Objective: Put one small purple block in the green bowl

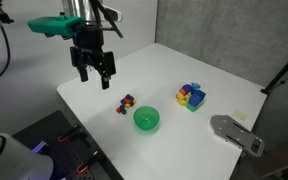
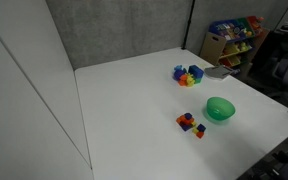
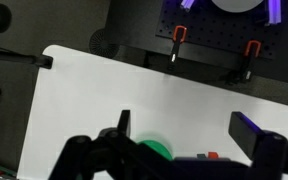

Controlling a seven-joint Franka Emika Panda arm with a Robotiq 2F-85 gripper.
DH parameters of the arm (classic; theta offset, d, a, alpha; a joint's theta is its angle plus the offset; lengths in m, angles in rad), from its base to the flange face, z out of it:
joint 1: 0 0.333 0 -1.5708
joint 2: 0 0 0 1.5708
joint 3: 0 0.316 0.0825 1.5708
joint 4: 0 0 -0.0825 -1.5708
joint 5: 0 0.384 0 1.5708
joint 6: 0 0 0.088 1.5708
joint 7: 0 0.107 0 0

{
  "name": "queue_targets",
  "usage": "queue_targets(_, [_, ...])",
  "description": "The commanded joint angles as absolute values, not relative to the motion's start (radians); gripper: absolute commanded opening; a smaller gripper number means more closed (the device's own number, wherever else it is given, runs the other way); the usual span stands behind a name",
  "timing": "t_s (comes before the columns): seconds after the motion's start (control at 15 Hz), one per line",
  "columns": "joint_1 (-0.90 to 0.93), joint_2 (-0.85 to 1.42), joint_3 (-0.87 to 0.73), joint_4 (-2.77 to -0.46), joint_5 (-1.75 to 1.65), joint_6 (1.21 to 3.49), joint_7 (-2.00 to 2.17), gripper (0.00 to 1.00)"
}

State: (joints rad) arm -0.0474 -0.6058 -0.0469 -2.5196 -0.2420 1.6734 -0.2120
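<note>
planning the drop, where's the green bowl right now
In both exterior views the green bowl sits on the white table, close beside the cluster of tiny cubes, with the pile of larger blocks farther off.

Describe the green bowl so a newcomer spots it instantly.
Find the white table. The green bowl sits beside the clump of tiny cubes, apart from the pile of larger blocks. It alone is round and one colour.

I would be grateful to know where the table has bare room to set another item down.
The broad stretch of table between the white panel and the tiny cubes is bare. It is crowded where those cubes, the green bowl and the larger blocks cluster.
</note>
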Motion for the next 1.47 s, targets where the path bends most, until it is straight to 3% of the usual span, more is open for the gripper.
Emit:
queue_targets(0.0, [-0.017,-0.536,-0.046,-2.495,-0.239,1.739,-0.188,1.0])
queue_targets(1.4, [0.077,0.076,0.063,-2.376,-0.093,2.409,-0.008,1.0])
